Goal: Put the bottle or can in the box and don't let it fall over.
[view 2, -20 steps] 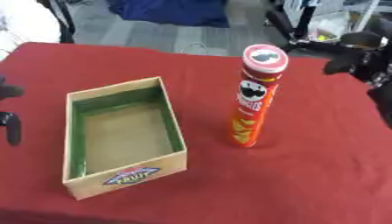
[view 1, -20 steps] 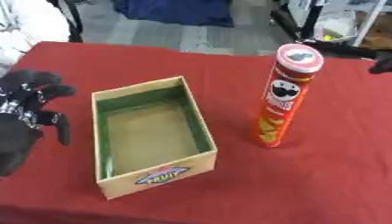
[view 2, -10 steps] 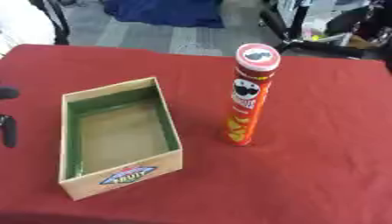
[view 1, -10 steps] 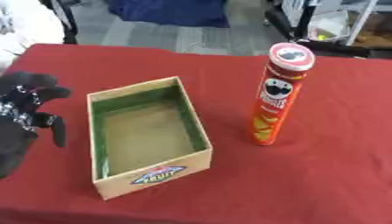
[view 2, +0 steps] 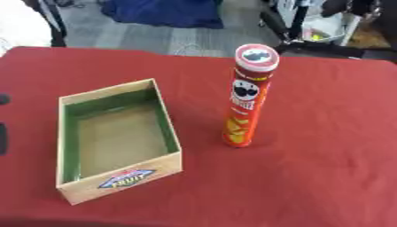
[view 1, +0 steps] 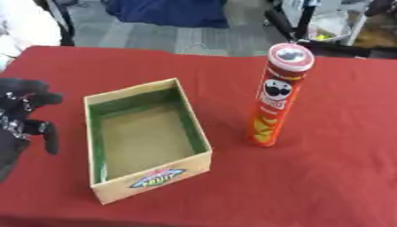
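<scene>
A tall red Pringles can (view 1: pixel 273 102) stands upright on the red table, right of centre, with nothing touching it. To its left lies an open cardboard box (view 1: pixel 155 177) with a green inner lining, a fruit label on its near wall and nothing inside. My black left hand (view 1: pixel 19 117) hovers at the left edge, beside the box's left wall and apart from it, fingers relaxed and holding nothing. Only a dark sliver of that hand shows in the right eye view. My right hand shows at the top right edge of both views.
The red table (view 1: pixel 325 177) stretches bare to the right of and in front of the can. Past its far edge are grey floor, a blue cloth (view 1: pixel 167 11) and dark stands with a white bin (view 2: pixel 329 26).
My right hand, seen near the can's top at the upper right a second ago, has moved up to the top edge of the view. The camera has shifted a little; can, box and left hand stay put.
</scene>
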